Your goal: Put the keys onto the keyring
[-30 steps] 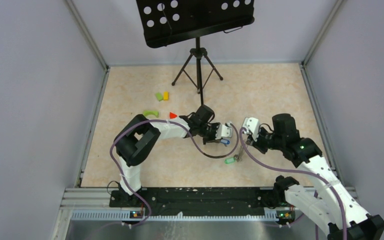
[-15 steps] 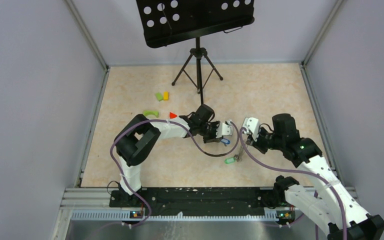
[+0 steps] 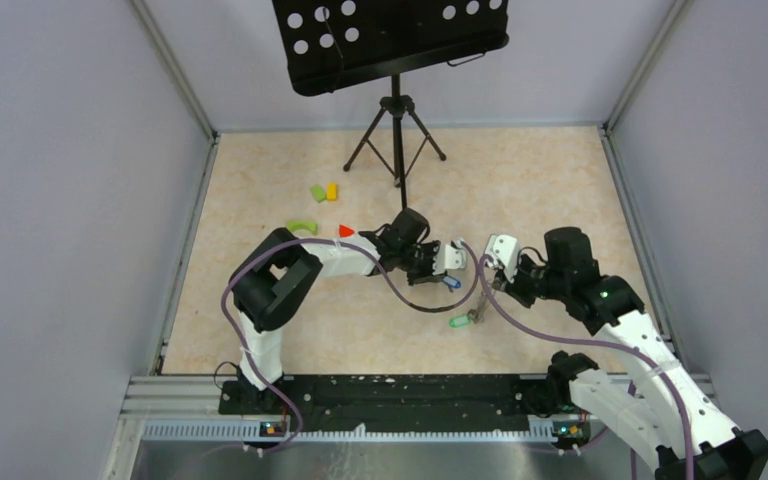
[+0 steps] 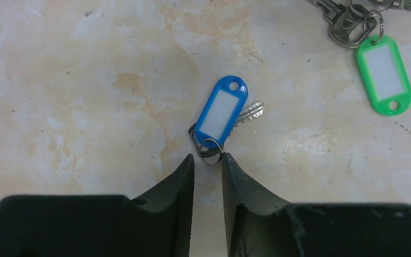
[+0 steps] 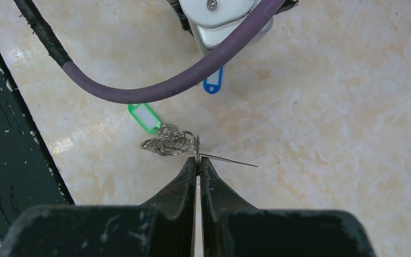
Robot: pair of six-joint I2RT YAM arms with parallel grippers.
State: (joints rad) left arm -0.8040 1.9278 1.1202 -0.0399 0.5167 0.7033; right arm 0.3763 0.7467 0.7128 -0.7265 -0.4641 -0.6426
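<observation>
The blue-tagged key [image 4: 222, 118] lies flat on the marble table, its small ring just ahead of my left gripper [image 4: 207, 159]. That gripper is open by a narrow gap, with nothing between its fingers. The green-tagged key [image 4: 383, 72] lies to the upper right, its ring joined to the metal chain. My right gripper [image 5: 197, 159] is shut on the thin wire loop of the keyring [image 5: 197, 144], whose coiled chain [image 5: 167, 143] trails left toward the green tag [image 5: 145, 117]. From above, the blue tag [image 3: 450, 283], green tag [image 3: 458, 321] and keyring [image 3: 478, 312] sit between the two wrists.
A black tripod stand [image 3: 396, 130] rises at the back. Green [image 3: 317, 193] and yellow [image 3: 331, 190] blocks, a green arch [image 3: 301, 227] and a red wedge [image 3: 345, 231] lie behind the left arm. A purple cable [image 5: 155, 88] hangs across the right wrist view. Grey walls enclose the table.
My left gripper has opened a little and the blue-tagged key now lies free on the table at its tips. The right arm and keyring have not moved.
</observation>
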